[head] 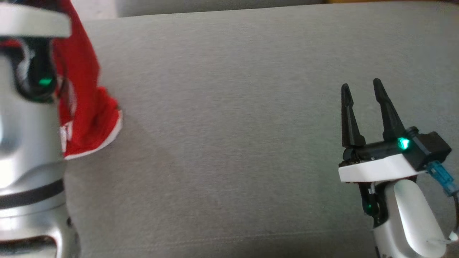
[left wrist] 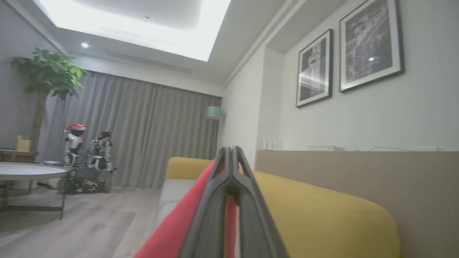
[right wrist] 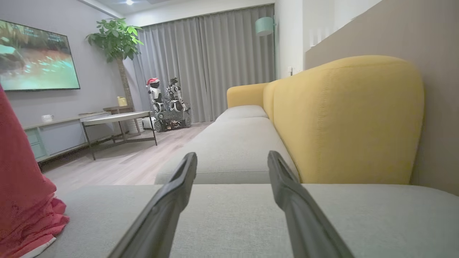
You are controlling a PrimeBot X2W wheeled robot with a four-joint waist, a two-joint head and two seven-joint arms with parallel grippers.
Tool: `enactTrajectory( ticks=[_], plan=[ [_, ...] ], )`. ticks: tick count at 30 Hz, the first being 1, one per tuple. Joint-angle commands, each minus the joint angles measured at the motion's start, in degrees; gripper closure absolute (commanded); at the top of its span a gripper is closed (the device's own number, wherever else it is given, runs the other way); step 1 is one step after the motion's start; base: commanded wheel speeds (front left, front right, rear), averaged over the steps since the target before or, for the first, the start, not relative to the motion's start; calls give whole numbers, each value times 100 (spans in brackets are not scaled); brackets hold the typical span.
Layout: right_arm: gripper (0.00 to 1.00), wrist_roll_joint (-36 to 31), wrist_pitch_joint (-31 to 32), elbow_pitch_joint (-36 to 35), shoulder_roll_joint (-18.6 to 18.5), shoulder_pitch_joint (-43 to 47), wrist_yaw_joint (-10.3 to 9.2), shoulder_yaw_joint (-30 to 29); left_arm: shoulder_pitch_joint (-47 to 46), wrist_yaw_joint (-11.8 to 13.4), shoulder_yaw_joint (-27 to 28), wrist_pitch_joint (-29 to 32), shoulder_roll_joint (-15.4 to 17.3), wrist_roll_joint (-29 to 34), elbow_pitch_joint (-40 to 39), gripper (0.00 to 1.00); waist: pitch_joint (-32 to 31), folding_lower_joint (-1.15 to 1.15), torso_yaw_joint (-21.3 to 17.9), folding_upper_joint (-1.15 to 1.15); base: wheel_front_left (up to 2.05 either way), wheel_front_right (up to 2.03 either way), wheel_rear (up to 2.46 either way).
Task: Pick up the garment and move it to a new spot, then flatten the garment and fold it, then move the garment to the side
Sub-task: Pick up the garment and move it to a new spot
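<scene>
Garment (head: 89, 118), red, hangs from the left gripper (left wrist: 232, 154), clenched on it, its hem touching the grey sofa seat (head: 233, 107) at the left. The right gripper (head: 362, 87) stands released, empty. Step 1, the move, seems in hand; next calls for laying it down flat.

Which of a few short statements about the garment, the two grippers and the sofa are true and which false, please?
The left gripper is shut on the red garment. True.
The right gripper holds a corner of the garment. False: it is open and empty above the grey cushion.
The garment lies flat on the cushion. False: it hangs bunched from the left gripper.
The sofa backrest is yellow. True.
</scene>
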Motion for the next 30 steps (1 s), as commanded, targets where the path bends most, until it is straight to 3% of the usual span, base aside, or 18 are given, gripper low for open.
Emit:
enactTrajectory(
  ticks=[1, 13, 17, 23, 24, 25, 30],
  plan=[
    [0, 69, -80, -142, -20, -208, -4, 160, -394, -17, -66, 104, 110, 49, -267, 100, 15, 0, -398, 0, 0, 0, 0],
    [0, 264, -126, -290, -20, -391, -4, 111, -884, -16, -1524, 161, -596, -22, -15, 100, 310, 0, -1472, 0, 0, 0, 0],
    [0, 366, -127, -487, -20, -454, -4, 99, -1017, 251, -2217, -86, -647, -560, 302, 100, 477, 0, -1895, 0, 0, 0, 0],
    [0, 468, -128, -640, -20, -444, -4, 31, -1150, 764, -3819, -345, -650, -1595, 574, 100, 669, 0, -2243, 0, 0, 0, 0],
    [0, 476, -128, -647, -20, -431, -4, 22, -1140, 826, -4088, -356, -651, -1727, 646, 59, 682, 0, -2252, 0, 0, 0, 0],
    [0, 482, -128, -655, -20, -419, -4, 18, -1137, 891, -4325, -364, -651, -1837, 730, 0, 693, 0, -2255, 0, 0, 0, 0],
    [0, 489, -129, -665, -20, -388, -4, -24, -1192, 1063, -4822, -397, -651, -2123, 1137, 0, 672, 0, -2063, 0, 0, 0, 0]
  ],
)
